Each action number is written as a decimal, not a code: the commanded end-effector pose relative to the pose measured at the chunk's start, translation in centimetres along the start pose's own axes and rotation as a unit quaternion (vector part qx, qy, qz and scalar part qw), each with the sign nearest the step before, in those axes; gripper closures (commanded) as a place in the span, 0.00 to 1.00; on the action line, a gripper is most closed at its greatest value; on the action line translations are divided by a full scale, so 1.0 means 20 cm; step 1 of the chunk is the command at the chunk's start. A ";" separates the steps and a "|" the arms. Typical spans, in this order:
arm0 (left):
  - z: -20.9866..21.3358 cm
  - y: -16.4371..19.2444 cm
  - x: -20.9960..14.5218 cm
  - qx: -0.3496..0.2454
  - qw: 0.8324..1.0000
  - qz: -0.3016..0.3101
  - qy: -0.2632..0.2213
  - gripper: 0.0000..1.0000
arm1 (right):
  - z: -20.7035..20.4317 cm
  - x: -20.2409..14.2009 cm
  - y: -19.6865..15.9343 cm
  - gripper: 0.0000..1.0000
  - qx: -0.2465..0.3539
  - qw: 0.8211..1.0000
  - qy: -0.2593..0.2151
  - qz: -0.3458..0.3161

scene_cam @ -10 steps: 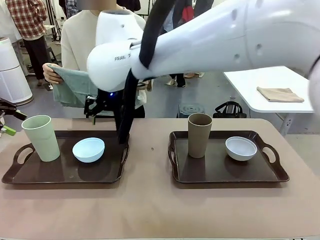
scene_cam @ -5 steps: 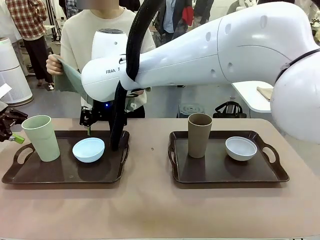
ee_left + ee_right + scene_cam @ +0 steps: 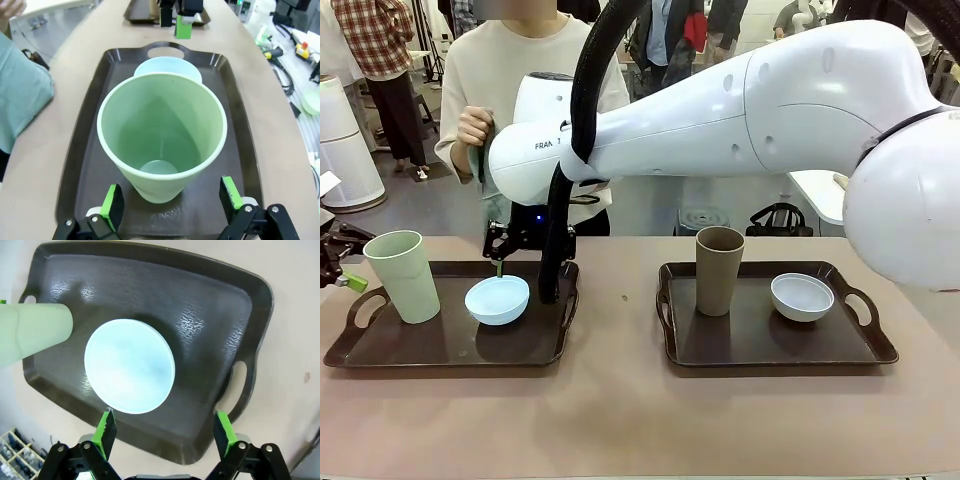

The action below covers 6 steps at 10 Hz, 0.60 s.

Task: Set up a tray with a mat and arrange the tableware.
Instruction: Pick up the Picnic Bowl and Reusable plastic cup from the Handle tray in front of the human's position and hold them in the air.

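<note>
Lettering (image 3: 548, 146) "FRAN" on arm (image 3: 720, 110) above bowl (image 3: 497, 299)

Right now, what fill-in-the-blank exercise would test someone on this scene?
1. The pale green cup shares the left tray with a ____ bowl.
2. The brown cup shares the right tray with a ____ bowl.
3. The right gripper hangs over the left tray's bowl with its jaws ____.
Missing words: light blue; white; open.

My claw (image 3: 163, 418) hangs spread wide at the bottom edge. The light blue bowl (image 3: 129, 366) sits mid-frame on the dark tray (image 3: 200, 315), with the pale green cup (image 3: 30, 332) at left.
</note>
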<state>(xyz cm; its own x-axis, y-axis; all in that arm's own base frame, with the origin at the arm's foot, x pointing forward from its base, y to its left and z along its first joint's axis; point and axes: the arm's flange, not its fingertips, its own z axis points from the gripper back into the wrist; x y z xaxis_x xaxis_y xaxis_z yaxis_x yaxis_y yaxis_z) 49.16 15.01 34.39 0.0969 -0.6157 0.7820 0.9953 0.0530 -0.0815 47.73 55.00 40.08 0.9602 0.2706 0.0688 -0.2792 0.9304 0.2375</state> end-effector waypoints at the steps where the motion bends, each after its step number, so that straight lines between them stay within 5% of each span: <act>1: 0.01 0.00 0.01 0.003 1.000 -0.004 0.007 0.00 | 0.00 0.00 0.00 0.00 0.002 1.000 0.001 -0.001; 3: -0.02 0.01 -0.01 0.023 0.999 0.021 -0.030 0.00 | -0.12 0.05 0.00 0.00 -0.013 0.999 0.004 0.037; 6: -0.13 0.05 -0.06 0.061 0.997 0.023 -0.051 0.00 | -0.23 0.11 0.03 0.00 -0.055 0.998 -0.019 -0.004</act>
<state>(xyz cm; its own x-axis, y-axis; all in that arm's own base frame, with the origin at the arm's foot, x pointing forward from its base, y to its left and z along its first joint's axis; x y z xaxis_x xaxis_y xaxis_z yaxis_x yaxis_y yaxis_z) 49.81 14.59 32.51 0.1541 -0.5396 0.8277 0.9842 0.1580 -0.0802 48.96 55.73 35.77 0.9504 0.3019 0.0745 -0.3103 0.9357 0.1677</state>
